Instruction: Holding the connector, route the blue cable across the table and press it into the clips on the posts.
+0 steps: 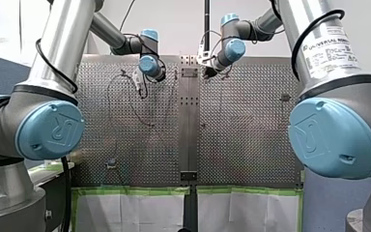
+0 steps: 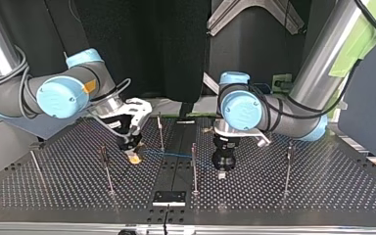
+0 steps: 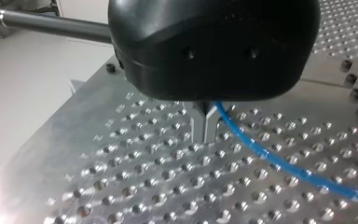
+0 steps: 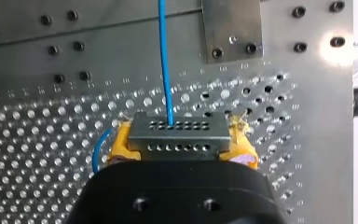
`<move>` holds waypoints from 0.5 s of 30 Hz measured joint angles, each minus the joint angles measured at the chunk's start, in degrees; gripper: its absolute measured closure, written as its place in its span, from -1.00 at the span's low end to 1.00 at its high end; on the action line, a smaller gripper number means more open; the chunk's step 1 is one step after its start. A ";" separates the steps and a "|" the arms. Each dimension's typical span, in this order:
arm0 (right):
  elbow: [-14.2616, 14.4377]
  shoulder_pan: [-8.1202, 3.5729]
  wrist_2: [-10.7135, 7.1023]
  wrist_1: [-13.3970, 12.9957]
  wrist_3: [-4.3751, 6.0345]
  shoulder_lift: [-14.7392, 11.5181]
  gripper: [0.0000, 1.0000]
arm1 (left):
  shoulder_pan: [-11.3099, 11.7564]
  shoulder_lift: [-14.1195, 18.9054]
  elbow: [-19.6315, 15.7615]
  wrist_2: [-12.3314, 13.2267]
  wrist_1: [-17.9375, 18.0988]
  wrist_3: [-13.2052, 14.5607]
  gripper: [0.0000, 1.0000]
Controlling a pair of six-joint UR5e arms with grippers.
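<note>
The right end effector (image 4: 179, 145) is closed on the connector (image 4: 177, 132), a small metal block with rows of holes clamped between its yellow pads (image 4: 119, 145) just above the tabletop (image 4: 37, 154). The blue cable (image 4: 164, 60) leaves the connector's face and runs straight ahead over the perforated plate, with a short blue loop showing beside one pad. The left end effector (image 3: 205, 125) stands with its metal fingers (image 3: 198, 125) pressed together and their tips at or touching the plate. The cable comes out from the root of those fingers and trails away across the holes, so it appears to be pinched there, though the contact itself is hidden under the black body. In the top view the two end effectors sit near the middle of the tabletop, one on each side of its centre strip, and the cable between them lies low, close to the surface. The thin posts (image 2: 194, 167) stand around them, some between the two end effectors and others toward the tabletop's side edges. Their clips (image 2: 103, 151) are too small to read well, but no blue line shows at clip height on any post. The judgement is that the grasp on the connector is made and the cable is partly drawn out. Lifting it to the posts and pressing it into every clip is all left to do.
</note>
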 joint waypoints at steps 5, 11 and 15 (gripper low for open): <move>-0.02 -1.03 -0.43 -0.07 0.02 0.14 1.00 | 0.57 0.00 0.19 0.37 -0.46 -0.04 1.00; -0.03 -1.84 -0.76 -0.08 -0.22 0.16 1.00 | 0.06 -0.01 0.20 0.36 -2.00 -0.01 -0.08; -0.05 -2.04 -0.78 -0.08 -0.36 0.16 1.00 | -0.40 -0.01 0.21 0.21 -3.99 0.15 -0.48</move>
